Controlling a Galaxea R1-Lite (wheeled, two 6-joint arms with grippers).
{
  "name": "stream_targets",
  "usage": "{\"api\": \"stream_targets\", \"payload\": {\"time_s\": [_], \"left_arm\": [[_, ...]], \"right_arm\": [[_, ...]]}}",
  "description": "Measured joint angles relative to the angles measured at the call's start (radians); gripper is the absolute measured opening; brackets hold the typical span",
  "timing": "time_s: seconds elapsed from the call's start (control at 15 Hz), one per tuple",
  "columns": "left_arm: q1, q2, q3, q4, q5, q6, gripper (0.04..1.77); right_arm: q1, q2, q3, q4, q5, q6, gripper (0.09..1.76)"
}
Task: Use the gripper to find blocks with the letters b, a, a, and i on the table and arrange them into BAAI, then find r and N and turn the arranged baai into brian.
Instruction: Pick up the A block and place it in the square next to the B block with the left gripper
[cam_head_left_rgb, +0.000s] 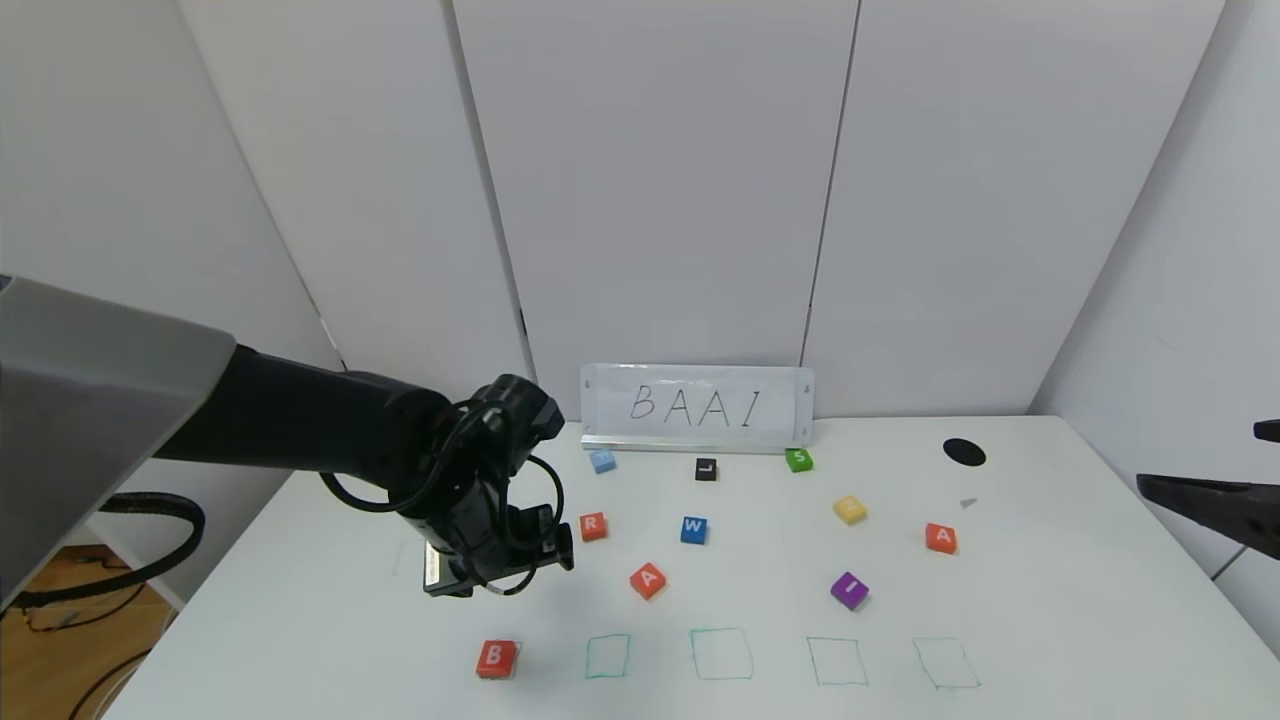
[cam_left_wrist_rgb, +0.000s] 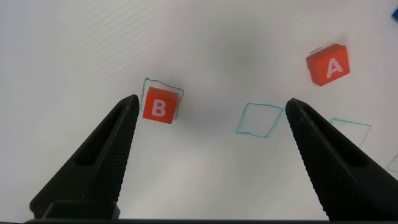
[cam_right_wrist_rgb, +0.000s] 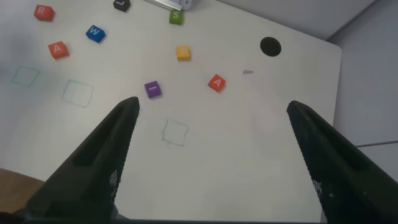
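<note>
The orange-red B block (cam_head_left_rgb: 496, 658) lies on the leftmost green outline near the front edge of the white table (cam_head_left_rgb: 1060, 610); it also shows in the left wrist view (cam_left_wrist_rgb: 158, 109). My left gripper (cam_head_left_rgb: 497, 578) (cam_left_wrist_rgb: 211, 106) hovers open and empty just behind it. One orange-red A (cam_head_left_rgb: 648, 580) (cam_left_wrist_rgb: 328, 65) lies mid-table, the other A (cam_head_left_rgb: 940, 538) (cam_right_wrist_rgb: 216, 83) at the right. The purple I (cam_head_left_rgb: 849, 590) (cam_right_wrist_rgb: 152, 89) and the orange-red R (cam_head_left_rgb: 593, 526) (cam_right_wrist_rgb: 43, 12) lie loose. My right gripper (cam_head_left_rgb: 1200, 498) (cam_right_wrist_rgb: 211, 109) is open, parked high at the right edge.
Several empty green outlines (cam_head_left_rgb: 721, 654) run along the front. Blue W (cam_head_left_rgb: 694, 530), black L (cam_head_left_rgb: 706, 469), green S (cam_head_left_rgb: 798, 460), a light blue block (cam_head_left_rgb: 602, 460) and a yellow block (cam_head_left_rgb: 850, 509) lie behind. A BAAI sign (cam_head_left_rgb: 697, 405) and a black disc (cam_head_left_rgb: 964, 452) stand at the back.
</note>
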Motion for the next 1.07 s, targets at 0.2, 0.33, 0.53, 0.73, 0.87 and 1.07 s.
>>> {"api": "stream_targets", "payload": {"time_s": [0.2,0.33,0.53,0.73,0.87,1.07], "left_arm": [[-0.026,0.042,-0.200,0.195,-0.016,-0.156,1.69],[-0.058,0.086,-0.320,0.294,-0.028,-0.293,1.69],[-0.125,0.139,-0.419,0.320,-0.033,-0.423,1.70],[-0.157,0.191,-0.483,0.325,-0.031,-0.519,1.70],[-0.169,0.234,-0.517,0.338,-0.022,-0.565,1.70],[-0.190,0.302,-0.538,0.333,-0.014,-0.637,1.71]], "right_arm": [[0.051,0.001,0.007,0.000,0.001,0.013,1.71],[0.068,-0.001,0.010,0.000,0.002,0.013,1.71],[0.086,-0.007,0.024,-0.032,0.007,0.016,1.71],[0.141,-0.019,0.048,-0.053,0.006,0.017,1.71],[0.178,-0.026,0.062,-0.054,0.004,0.016,1.71],[0.204,-0.026,0.076,-0.056,0.001,0.017,1.71]]}}
